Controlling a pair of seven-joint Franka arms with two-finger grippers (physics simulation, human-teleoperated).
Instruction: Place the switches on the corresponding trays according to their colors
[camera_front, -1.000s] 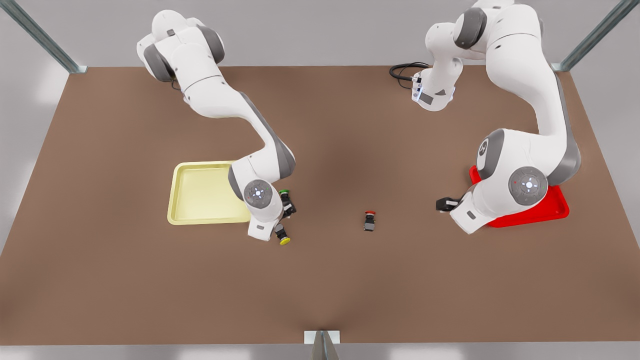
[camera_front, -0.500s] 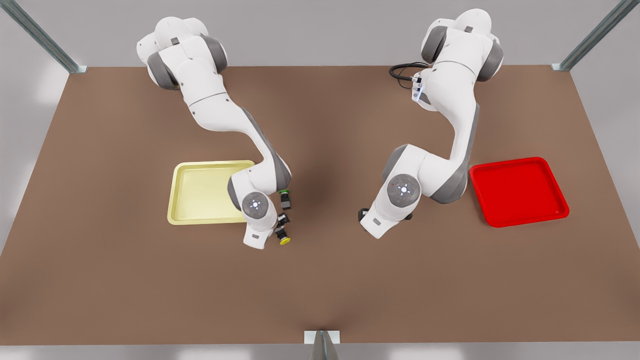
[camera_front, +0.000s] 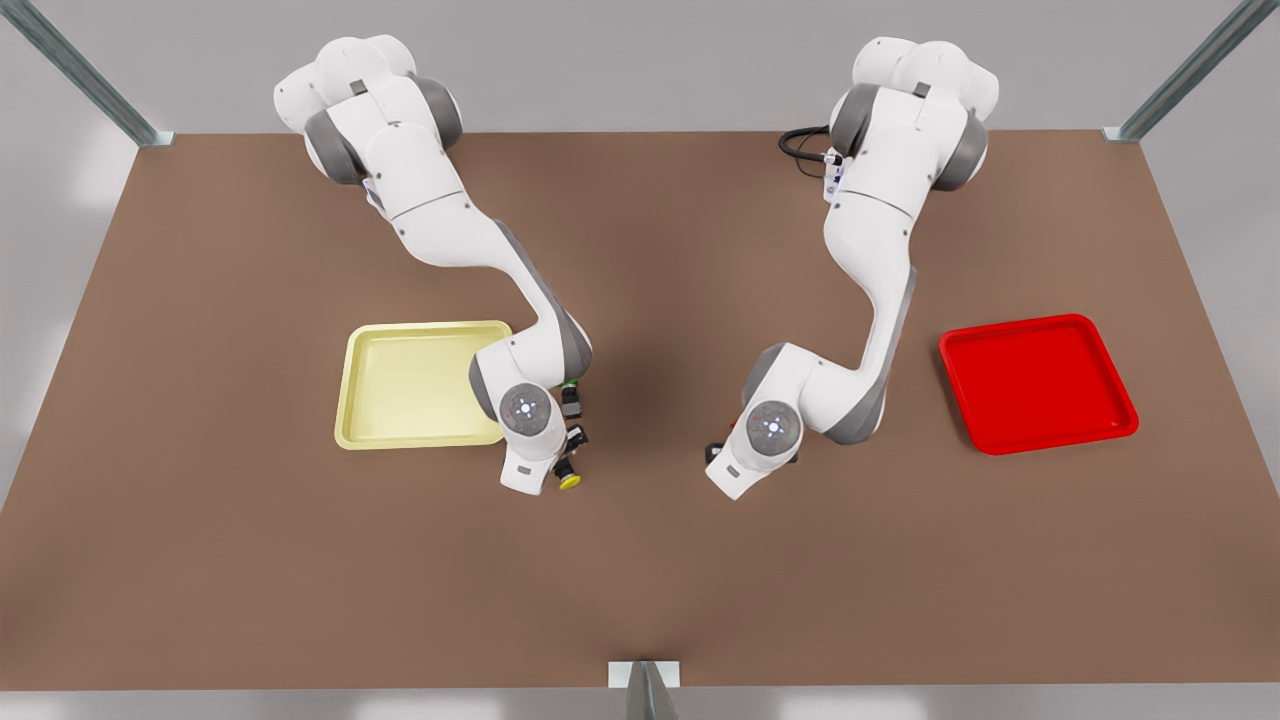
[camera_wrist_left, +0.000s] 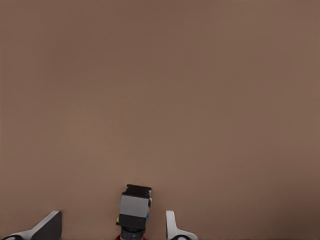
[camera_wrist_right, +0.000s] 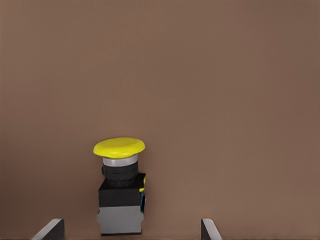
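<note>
Switches lie on the table (camera_front: 300, 560), neither trayed. Left gripper (camera_wrist_left: 112, 231) (just arrived from red tray (camera_front: 1040, 385)) straddles red switch (camera_wrist_left: 134, 209), fingers spread; right gripper (camera_wrist_right: 131, 231), spread, brackets yellow switch (camera_wrist_right: 120, 187) beside yellow tray (camera_front: 410, 385). Grasps come next.

The left gripper's (camera_wrist_left: 110, 231) own arm is hiding the red-capped switch (camera_wrist_left: 134, 210) in the front view; the wrist picture's edge is cutting off its cap between the spread fingers.

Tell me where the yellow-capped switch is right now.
The yellow-capped switch lies on the table just off the yellow tray's near corner on the front view's right, below the green-capped switch, between the open right gripper's fingers.
</note>
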